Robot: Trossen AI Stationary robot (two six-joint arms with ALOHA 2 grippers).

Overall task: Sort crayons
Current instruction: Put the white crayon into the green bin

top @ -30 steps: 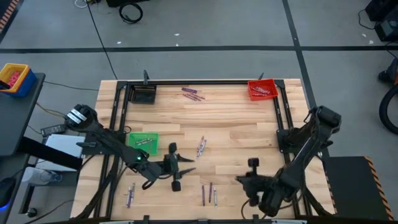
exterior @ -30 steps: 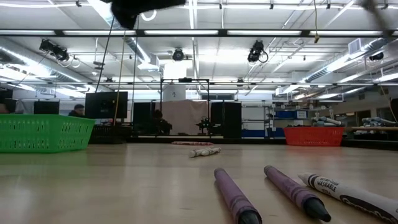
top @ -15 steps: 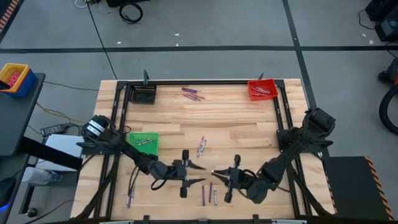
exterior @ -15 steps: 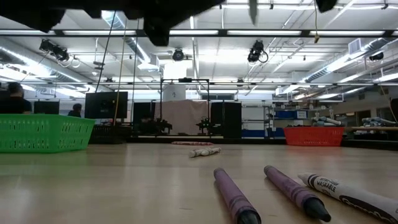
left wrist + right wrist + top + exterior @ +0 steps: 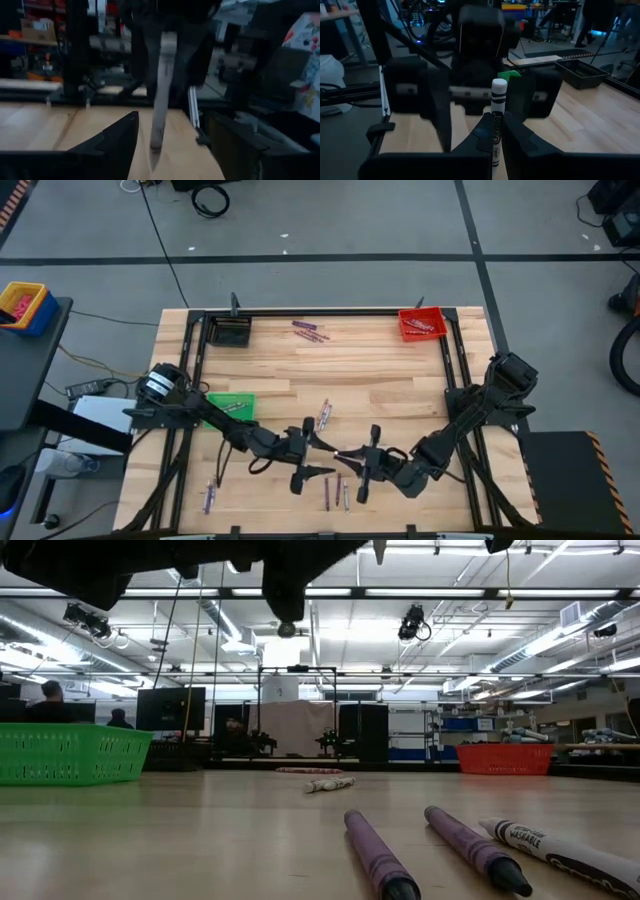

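**Holding a white crayon between two claws, mid-tabletop**

Handling first: we are judging the crayons as very light, stiff wax sticks in paper wrappers, liable to roll on the wood and to snap if pinched hard or levered. We are taking the wrapped middle of the barrel as the best place to grip, across its width, not at the tip.

We are seeing the right claw closed narrowly on a white crayon, pinching it near one end so the stick is pointing about level past the fingertips toward the left claw. In the left wrist view the same white crayon is showing between the left arm's spread fingers, tip not touching them as far as we can tell.

From above, the left claw and the right claw are facing each other near the front centre of the tabletop, both arms stretched low and inward. We are reading the left claw as open and holding nothing.

Other crayons: three lying just in front of the claws, a pair behind them, some purple ones near the far edge, a few at the front left. Green bin, red bin and black bin are standing well apart.
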